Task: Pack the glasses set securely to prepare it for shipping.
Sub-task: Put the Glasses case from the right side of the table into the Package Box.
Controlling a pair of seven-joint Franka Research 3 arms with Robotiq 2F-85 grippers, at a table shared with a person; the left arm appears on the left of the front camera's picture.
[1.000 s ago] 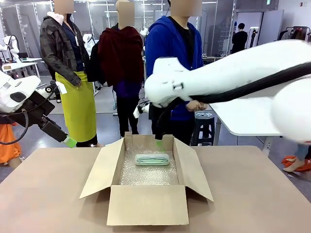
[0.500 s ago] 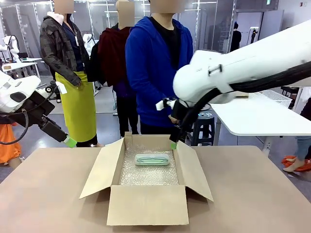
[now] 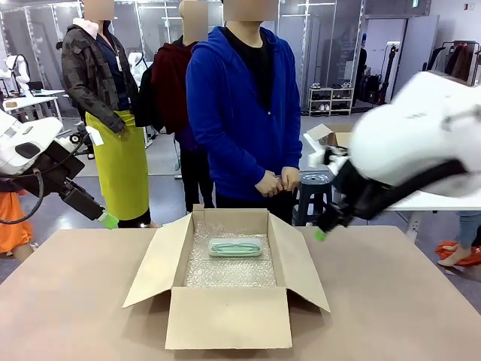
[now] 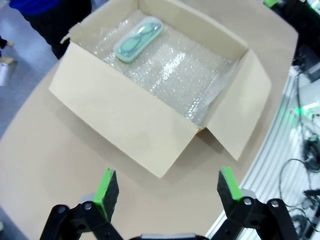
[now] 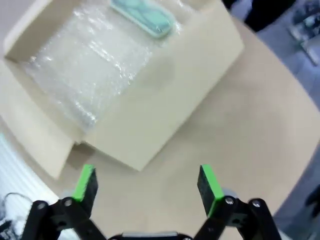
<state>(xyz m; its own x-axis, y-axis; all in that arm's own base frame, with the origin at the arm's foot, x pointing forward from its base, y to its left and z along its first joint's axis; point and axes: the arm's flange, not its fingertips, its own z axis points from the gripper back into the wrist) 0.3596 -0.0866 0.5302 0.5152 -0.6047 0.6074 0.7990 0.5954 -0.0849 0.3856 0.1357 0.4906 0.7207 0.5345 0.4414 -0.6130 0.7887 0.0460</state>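
Observation:
A pale mint-green glasses case [image 3: 235,247] lies on bubble wrap [image 3: 229,271] at the far end of an open cardboard box [image 3: 225,316] in the middle of the table. My left gripper [image 3: 108,219] hangs open off the table's left far corner, well clear of the box. To the right of the box's right flap, my right gripper [image 3: 321,234] is open and blurred by motion. The left wrist view looks down past the open left gripper [image 4: 167,186] onto the box [image 4: 125,125] and case [image 4: 137,38]. In the right wrist view, the open right gripper [image 5: 147,182] is above the table beside the box [image 5: 165,110], with the case [image 5: 141,14] inside.
A person in a blue hoodie [image 3: 240,113] stands right behind the box with hands [image 3: 274,183] clasped. Two mannequins stand farther back left. A white table [image 3: 443,201] and a stool [image 3: 312,192] are at the right. Brown tabletop [image 3: 391,301] surrounds the box.
My right arm swung from over the box's far rim out to the right, past the right flap. The person in blue now shows fully behind the box. The left arm has not moved.

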